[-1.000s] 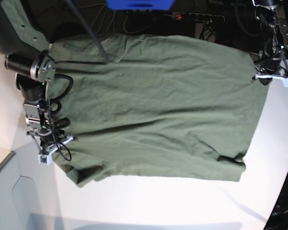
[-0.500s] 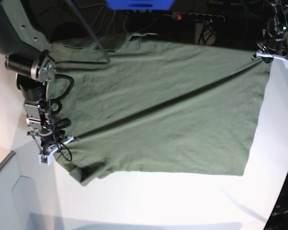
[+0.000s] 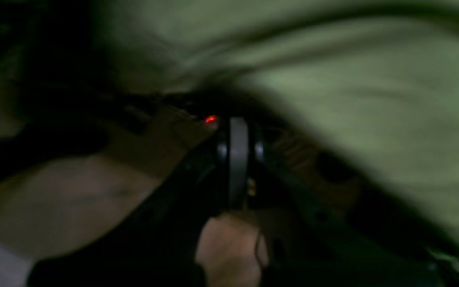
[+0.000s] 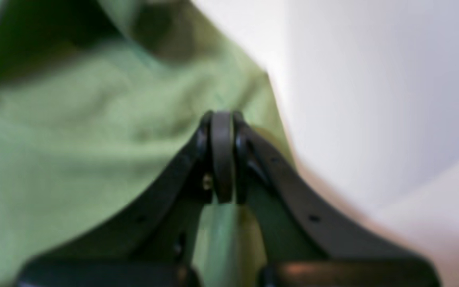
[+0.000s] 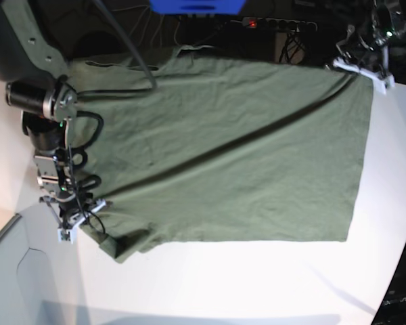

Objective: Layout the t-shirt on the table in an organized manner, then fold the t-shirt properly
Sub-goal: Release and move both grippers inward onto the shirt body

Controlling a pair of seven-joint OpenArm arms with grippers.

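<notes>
Shirt [image 5: 257, 156]: compared with before, lower-right edge straighter; left gripper [image 5: 362, 64], at two o'clock, and right gripper [image 5: 81, 213], at eight o'clock, both closed, grip unclear.

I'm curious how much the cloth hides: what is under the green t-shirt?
The white table shows past the near edge of the t-shirt. Whatever lies directly beneath the cloth is covered.

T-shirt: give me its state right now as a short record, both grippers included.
item: t-shirt, olive green
support: white table
layout: spread wide, not yet folded into a neat shape
crease: long diagonal, from near the right gripper up to near the left gripper
near edge: bunched at the right gripper's end, flatter toward the other
left gripper: shut, at the far corner
right gripper: shut, at the shirt's side
</notes>
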